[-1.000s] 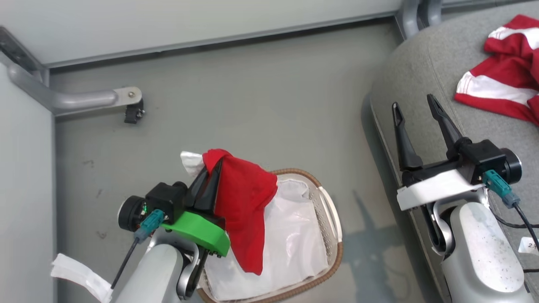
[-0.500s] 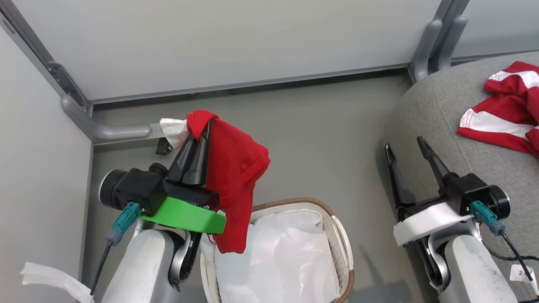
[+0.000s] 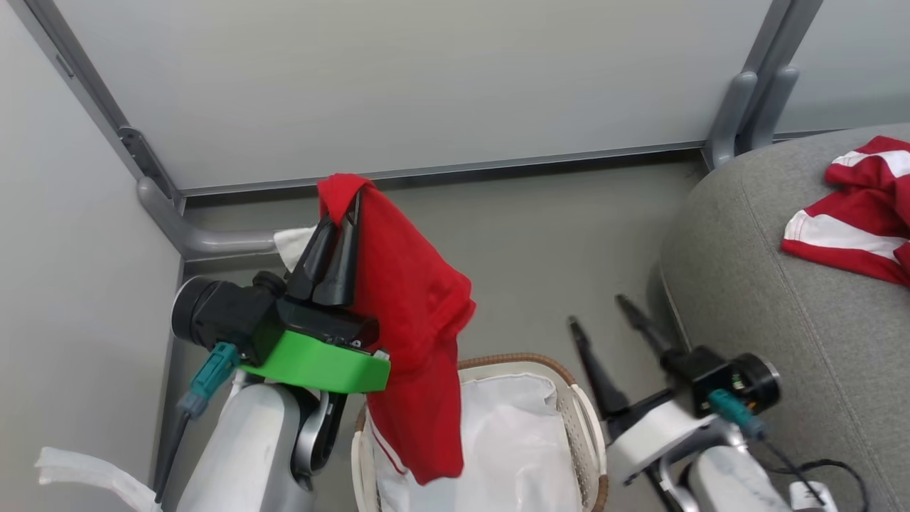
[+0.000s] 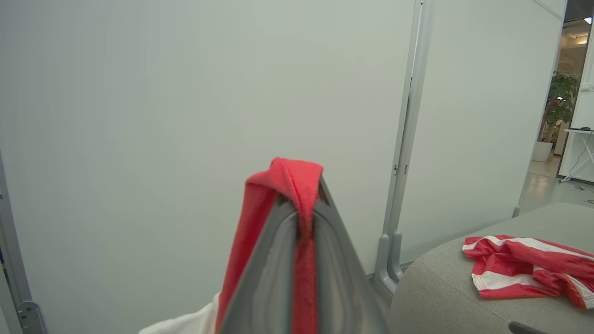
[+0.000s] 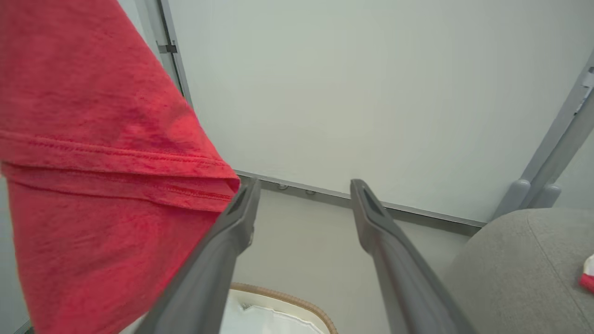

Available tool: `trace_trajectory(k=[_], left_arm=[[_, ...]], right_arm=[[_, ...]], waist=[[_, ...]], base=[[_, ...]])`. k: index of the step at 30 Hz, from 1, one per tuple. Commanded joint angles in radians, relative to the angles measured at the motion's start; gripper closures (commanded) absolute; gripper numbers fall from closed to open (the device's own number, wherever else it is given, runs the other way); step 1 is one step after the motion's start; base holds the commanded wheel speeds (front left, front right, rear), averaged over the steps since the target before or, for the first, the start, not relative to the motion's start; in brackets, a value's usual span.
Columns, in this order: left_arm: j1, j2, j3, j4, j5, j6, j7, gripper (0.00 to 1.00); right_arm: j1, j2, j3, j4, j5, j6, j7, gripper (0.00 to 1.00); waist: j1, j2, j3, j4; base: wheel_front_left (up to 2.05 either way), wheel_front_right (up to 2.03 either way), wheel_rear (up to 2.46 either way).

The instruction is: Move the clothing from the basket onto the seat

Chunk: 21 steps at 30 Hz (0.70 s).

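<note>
- Basket (image 3: 584,416) sits on the floor right below me, just beside the seat's rounded edge. White liner (image 3: 512,441) inside; no red in the part that shows.
- L end effector (image 3: 345,213) is pinched tight on the plain red garment (image 3: 416,334) near a fold, held high so the cloth drapes down. Lower hem overlaps the basket in head view, so can't tell if it's clear of the rim.
- R end effector (image 3: 596,311) has fingers apart and nothing in them. It's low betw basket and seat, prob moving in to take hold of the red garment.
- Seat (image 3: 768,306) has the striped garment (image 3: 846,227) lying on it, well in from the edge, so that one's done.
- Next, I reckon: close R on the red garment, then release L.
</note>
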Motion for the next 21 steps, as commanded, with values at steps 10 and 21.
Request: trace_trajectory(k=[10, 21], left_arm=[[-0.008, -0.010, -0.057, -0.008, -0.015, -0.003, -0.001, 1.00], [-0.028, -0.015, -0.107, -0.013, -0.025, -0.003, -0.001, 1.00]], right_arm=[[-0.129, -0.004, 0.354, 0.037, 0.116, -0.001, 0.000, 0.00], [-0.261, -0.003, 0.449, 0.084, 0.125, -0.001, 0.000, 0.00]], waist=[[0.0000, 0.0000, -0.001, 0.034], [0.0000, 0.0000, 0.027, 0.043]], base=[[0.00, 0.00, 0.00], [0.00, 0.00, 0.00]])
